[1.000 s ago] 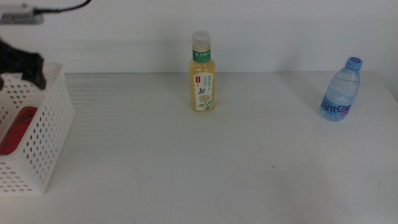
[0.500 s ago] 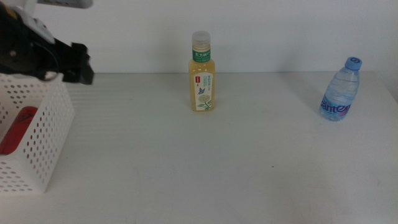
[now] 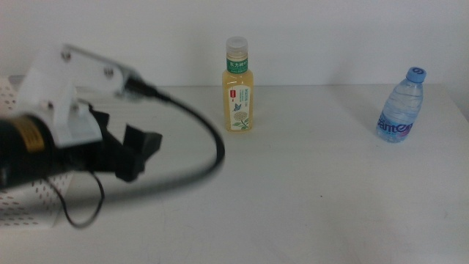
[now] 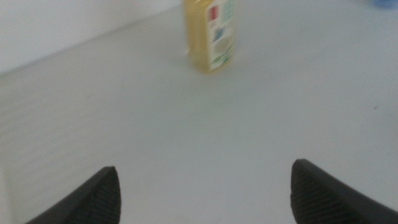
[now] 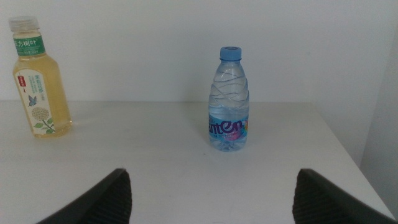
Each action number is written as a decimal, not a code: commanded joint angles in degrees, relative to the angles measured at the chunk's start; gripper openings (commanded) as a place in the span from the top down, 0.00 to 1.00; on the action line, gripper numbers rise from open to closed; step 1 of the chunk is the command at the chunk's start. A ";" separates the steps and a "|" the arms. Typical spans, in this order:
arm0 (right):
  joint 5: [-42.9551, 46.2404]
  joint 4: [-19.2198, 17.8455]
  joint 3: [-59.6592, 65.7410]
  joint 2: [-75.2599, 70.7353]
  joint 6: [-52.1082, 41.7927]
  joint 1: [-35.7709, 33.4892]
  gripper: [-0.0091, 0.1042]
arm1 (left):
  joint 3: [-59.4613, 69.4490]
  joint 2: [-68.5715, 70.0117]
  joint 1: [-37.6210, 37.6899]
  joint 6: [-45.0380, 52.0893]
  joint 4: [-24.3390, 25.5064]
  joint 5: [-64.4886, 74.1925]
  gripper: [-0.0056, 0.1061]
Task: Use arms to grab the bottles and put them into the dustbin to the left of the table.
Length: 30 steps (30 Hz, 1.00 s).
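My left arm, with its white housing and yellow label, fills the left of the middle view. Its left gripper (image 3: 136, 151) is open and empty, in front of the dustbin (image 3: 28, 208), which it mostly hides. The left wrist view shows the left gripper (image 4: 204, 198) with jaws wide apart and the tea bottle (image 4: 211, 34) ahead. The tea bottle (image 3: 239, 88) stands upright at the table's back middle. The water bottle (image 3: 401, 107) stands at the back right. The right gripper (image 5: 214, 202) is open and empty, facing the water bottle (image 5: 229, 99). The red can is hidden.
The white table (image 3: 308, 191) stretches bare between the left arm and both bottles. A black cable (image 3: 198, 136) loops from the left arm over the table. The tea bottle (image 5: 38, 81) also shows in the right wrist view. The right arm is out of the middle view.
The left arm has swung from above the dustbin out to the right and nearer the camera, now covering the dustbin and the red can inside it. The bottles have not moved.
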State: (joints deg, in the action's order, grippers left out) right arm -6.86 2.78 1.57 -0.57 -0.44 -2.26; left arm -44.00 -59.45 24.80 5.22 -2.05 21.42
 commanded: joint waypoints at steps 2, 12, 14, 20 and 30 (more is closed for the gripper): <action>4.23 -0.52 -0.37 -1.56 -0.26 0.45 0.32 | 5.97 3.60 2.42 -0.97 -0.48 -16.24 0.14; 4.23 -0.52 -0.37 -1.56 -0.26 0.45 0.32 | 24.59 4.49 4.77 -2.88 -0.72 -48.24 0.14; 4.23 -0.52 -0.37 -1.56 -0.26 0.45 0.32 | 25.77 4.49 4.77 -3.16 -0.67 -50.92 0.14; 4.23 -0.52 -0.37 -1.56 -0.26 0.45 0.32 | 26.17 2.98 4.77 -4.17 -0.18 -52.74 0.14; 4.23 -0.52 -0.37 -1.56 -0.26 0.45 0.32 | 25.00 -7.04 4.77 -6.99 1.25 -62.80 0.14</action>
State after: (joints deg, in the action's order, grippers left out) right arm -6.86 2.78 1.57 -0.57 -0.44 -2.26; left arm -16.85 -65.80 29.40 -0.68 -0.81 -35.00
